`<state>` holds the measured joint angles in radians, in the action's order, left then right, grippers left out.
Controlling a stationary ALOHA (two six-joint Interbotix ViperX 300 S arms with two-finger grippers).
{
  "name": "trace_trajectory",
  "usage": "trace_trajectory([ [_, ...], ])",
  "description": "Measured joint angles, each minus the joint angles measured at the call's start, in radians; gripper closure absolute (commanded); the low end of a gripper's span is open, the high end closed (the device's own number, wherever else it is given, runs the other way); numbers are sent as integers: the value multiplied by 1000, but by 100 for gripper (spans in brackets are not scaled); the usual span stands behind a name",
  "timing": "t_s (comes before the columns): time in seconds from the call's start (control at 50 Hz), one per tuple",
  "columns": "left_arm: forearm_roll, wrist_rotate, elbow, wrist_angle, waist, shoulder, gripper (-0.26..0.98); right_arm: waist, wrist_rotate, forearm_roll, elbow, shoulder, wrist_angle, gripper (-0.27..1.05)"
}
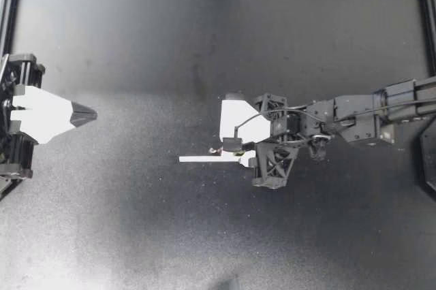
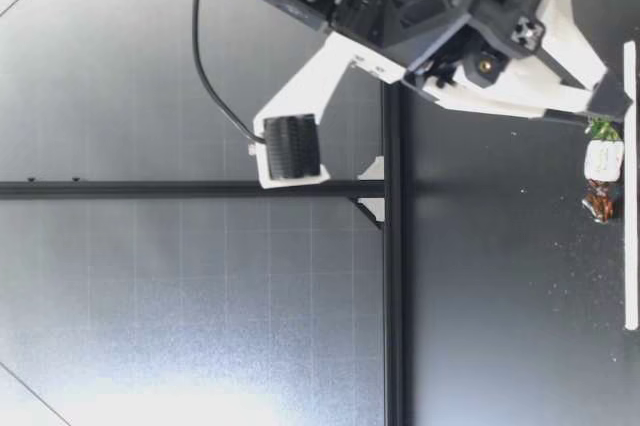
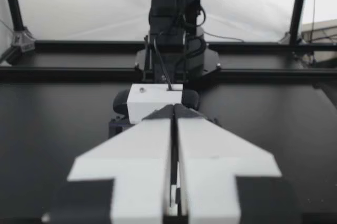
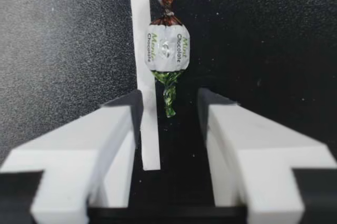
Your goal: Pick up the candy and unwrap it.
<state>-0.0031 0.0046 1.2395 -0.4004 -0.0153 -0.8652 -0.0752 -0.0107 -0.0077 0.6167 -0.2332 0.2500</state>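
Candy (image 1: 214,149) lies on the table (image 1: 136,222) mid-scene, just left of the right gripper (image 1: 233,150). Its long axis runs in line with the fingers, green twist between the tips, brown twist pointing away. A white strip (image 1: 201,159) runs alongside it. The right arm reaches in low, jaws apart. The left gripper (image 1: 80,114), fingers together, sits at the left edge, well apart, so the right is nearer

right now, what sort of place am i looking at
Probably a robotics lab bench: a matte black table inside a black metal frame, the white-fingered left tool and right tool on black arms, and one small white twist-wrapped candy set out.
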Motion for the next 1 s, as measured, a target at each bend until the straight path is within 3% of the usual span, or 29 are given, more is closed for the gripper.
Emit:
trace_trajectory([
  [0.28,0,2,9,0,0,0,84,0,5,2,-26,-17,35,86],
  [0.4,0,2,17,3,0,3,84,0,5,0,-31,-14,61,94],
  [0.54,0,5,18,3,0,26,80,0,6,0,-29,14,94,95],
  [0.68,0,12,17,3,2,83,68,-2,8,0,-32,101,106,95],
  [0.92,0,26,-14,-9,0,198,27,-2,5,0,-44,282,146,95],
  [1.0,0,37,-21,-46,0,258,24,-2,8,0,-49,333,146,95],
])
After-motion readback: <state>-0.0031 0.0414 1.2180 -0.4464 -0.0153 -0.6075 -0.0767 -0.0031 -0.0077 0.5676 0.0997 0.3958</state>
